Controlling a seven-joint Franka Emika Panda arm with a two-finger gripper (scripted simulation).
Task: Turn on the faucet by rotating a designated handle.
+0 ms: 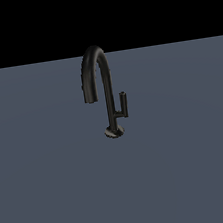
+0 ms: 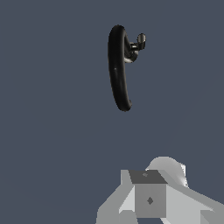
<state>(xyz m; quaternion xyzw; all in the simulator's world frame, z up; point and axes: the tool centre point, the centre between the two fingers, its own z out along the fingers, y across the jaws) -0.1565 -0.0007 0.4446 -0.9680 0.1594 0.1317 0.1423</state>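
The matte-black gooseneck faucet stands upright on its small round base in the middle of the exterior view, with its arched spout curving to that view's left. The handle, a short upright rod on a small side arm, sits on the stem's side toward the exterior view's right. In the wrist view I look down on the faucet and the handle from above. My gripper shows as grey blocks at the picture's edge, well apart from the faucet. Its jaws are not clear. The arm is out of the exterior view.
The faucet stands on a flat grey-blue surface that fills the scene. Behind it is a plain black background. No other objects show.
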